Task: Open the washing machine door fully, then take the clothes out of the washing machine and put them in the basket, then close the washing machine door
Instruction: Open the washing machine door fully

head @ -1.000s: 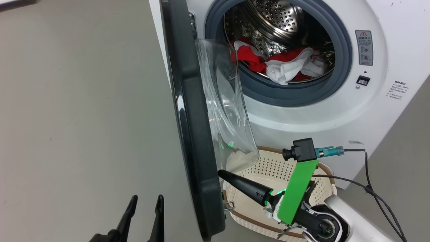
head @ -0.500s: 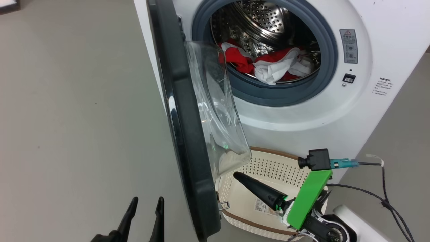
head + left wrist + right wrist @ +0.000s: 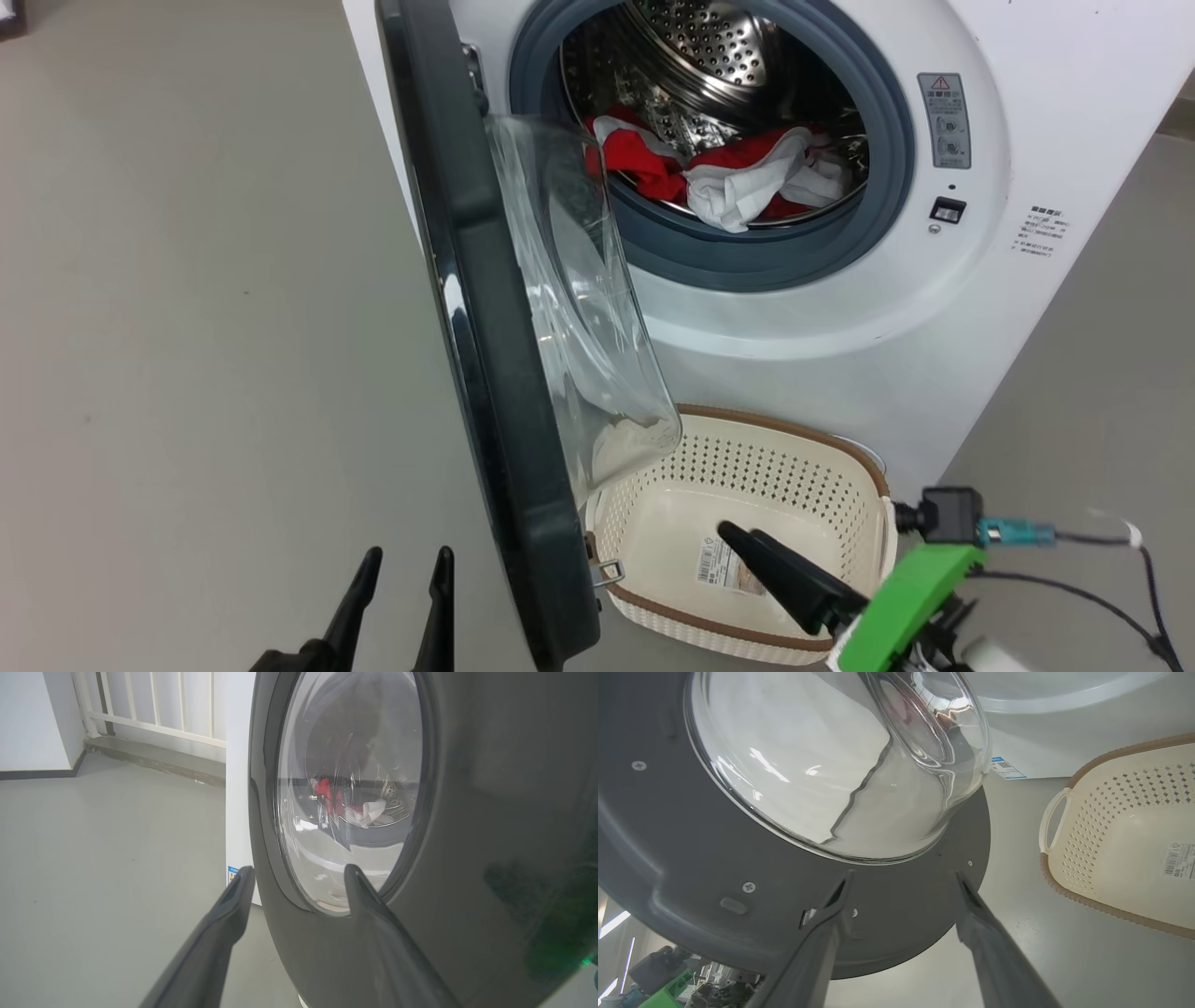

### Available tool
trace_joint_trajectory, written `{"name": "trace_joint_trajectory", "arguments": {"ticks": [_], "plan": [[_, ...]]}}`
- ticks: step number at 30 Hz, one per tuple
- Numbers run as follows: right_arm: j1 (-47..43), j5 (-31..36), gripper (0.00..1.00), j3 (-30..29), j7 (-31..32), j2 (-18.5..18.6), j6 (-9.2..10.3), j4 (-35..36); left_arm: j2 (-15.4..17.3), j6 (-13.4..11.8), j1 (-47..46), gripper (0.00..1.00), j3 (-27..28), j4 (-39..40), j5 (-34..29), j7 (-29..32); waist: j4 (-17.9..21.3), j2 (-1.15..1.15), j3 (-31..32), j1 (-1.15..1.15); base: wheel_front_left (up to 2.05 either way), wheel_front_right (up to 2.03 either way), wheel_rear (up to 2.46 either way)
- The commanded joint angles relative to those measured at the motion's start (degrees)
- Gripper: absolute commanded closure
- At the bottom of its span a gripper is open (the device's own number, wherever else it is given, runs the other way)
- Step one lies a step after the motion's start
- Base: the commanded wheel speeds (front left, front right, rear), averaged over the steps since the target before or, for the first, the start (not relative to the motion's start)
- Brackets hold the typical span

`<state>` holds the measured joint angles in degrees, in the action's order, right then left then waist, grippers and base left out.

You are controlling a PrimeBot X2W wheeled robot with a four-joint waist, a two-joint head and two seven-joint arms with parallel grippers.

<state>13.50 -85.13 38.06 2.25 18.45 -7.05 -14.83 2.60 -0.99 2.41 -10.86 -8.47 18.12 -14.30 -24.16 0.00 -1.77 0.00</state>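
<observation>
Showing grey floor (image 3: 187, 280) | white railing (image 3: 154, 728) bkgd | basket (image 3: 747, 462) on floor

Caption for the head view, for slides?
Washing machine door open, clothes in the drum, basket in front, right gripper open by the basket.

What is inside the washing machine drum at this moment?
A crumpled pile of red and white clothes lies low in the perforated steel drum, near the front. Whether more lies beneath the pile cannot be seen.
</observation>
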Motion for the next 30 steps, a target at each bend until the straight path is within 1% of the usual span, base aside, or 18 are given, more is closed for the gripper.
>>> {"name": "trace_joint_trajectory", "arguments": {"ticks": [1,9,10,15,18,20,24,26,30], "plan": [[-0.6,0.4,0.00,1.0,-1.6,0.8,-0.44,0.8,0.3,0.1,-1.2,0.00,2.1,1.1,-0.3,-0.7,0.0,0.00,0.1,0.00,0.00,0.00,0.00],[-2.8,2.9,0.00,3.3,-11.2,3.0,-0.44,-3.2,0.3,0.1,-0.8,0.00,2.4,1.1,-0.4,-0.7,0.3,0.00,0.7,0.00,0.00,0.00,0.00],[-2.8,2.9,0.00,3.3,-11.2,3.0,-0.44,-3.2,0.3,0.1,-0.8,0.00,2.4,1.1,-0.4,-0.7,0.3,0.00,0.7,0.00,0.00,0.00,0.00],[-3.1,4.6,0.00,4.0,-15.8,4.3,-0.44,-6.0,0.3,0.1,-0.5,0.00,2.6,1.1,-0.5,-0.7,0.4,0.00,1.0,0.00,0.00,0.00,0.00],[-3.0,6.9,0.00,3.7,-16.9,4.8,-0.44,-7.2,0.3,0.2,-0.4,0.00,2.7,1.1,-0.6,-0.7,0.6,0.00,1.2,0.00,0.00,0.00,0.00],[-2.8,9.9,0.00,2.7,-17.2,5.1,-0.44,-7.8,0.3,0.2,-0.3,0.00,2.8,1.1,-0.6,-0.7,0.7,0.00,1.3,0.00,0.00,0.00,0.00],[-4.4,19.3,0.00,-4.6,-17.2,3.5,-0.44,-7.6,0.3,0.2,-0.2,0.00,2.9,1.2,-0.6,-0.7,0.9,0.00,1.3,0.00,0.00,0.00,0.00],[-5.7,24.3,0.00,-7.4,-17.2,2.6,-0.44,-7.1,0.3,0.2,-0.2,0.00,2.9,1.2,-0.6,-0.7,0.9,0.00,1.3,0.00,0.00,0.00,0.00],[-8.0,35.5,0.00,-10.8,-17.2,1.4,-0.44,-6.9,0.3,0.3,-0.2,0.00,3.0,1.2,-0.7,-0.7,1.0,0.00,1.4,0.00,0.00,0.00,0.00]]}}
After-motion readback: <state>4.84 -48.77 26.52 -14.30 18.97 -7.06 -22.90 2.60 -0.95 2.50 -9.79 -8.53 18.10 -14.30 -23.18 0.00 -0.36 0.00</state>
